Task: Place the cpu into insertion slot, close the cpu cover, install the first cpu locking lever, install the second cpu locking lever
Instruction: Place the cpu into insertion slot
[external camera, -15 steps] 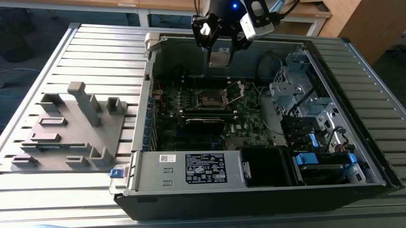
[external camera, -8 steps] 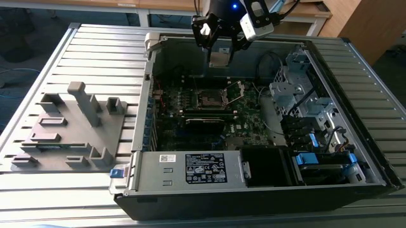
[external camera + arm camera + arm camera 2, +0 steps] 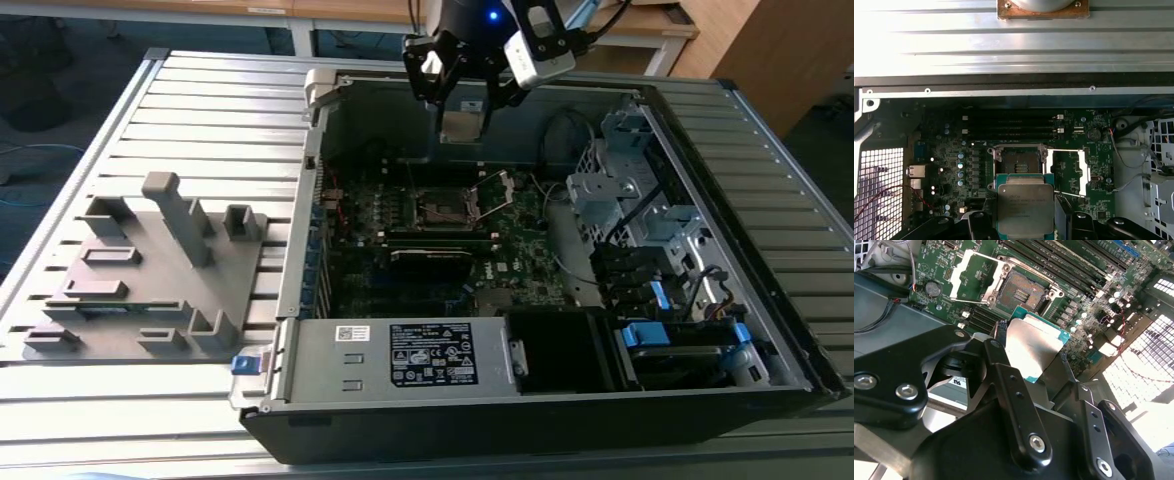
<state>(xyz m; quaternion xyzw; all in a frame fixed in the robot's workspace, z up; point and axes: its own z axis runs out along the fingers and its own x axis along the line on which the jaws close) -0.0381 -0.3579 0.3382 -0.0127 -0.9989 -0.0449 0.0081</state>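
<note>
"Exterior view first: where is the cpu (image 3: 463, 127)?"

"Up in the air. The jaws are clenched on it, gripping two opposite edges, over the far part of the open computer case (image 3: 534, 435) on the desk."

"And the insertion slot (image 3: 441, 208)?"

"On the green board (image 3: 527, 240), below the jaws and a little nearer to us. It looks empty and is well apart from the chip. The cpu cover (image 3: 501, 192) stands flipped up at the slot's edge, toward the exterior view's right."

"Does the chip sit square to it?"

"I judge so. In the first wrist view its sides run about parallel with the slot's rim."
</note>
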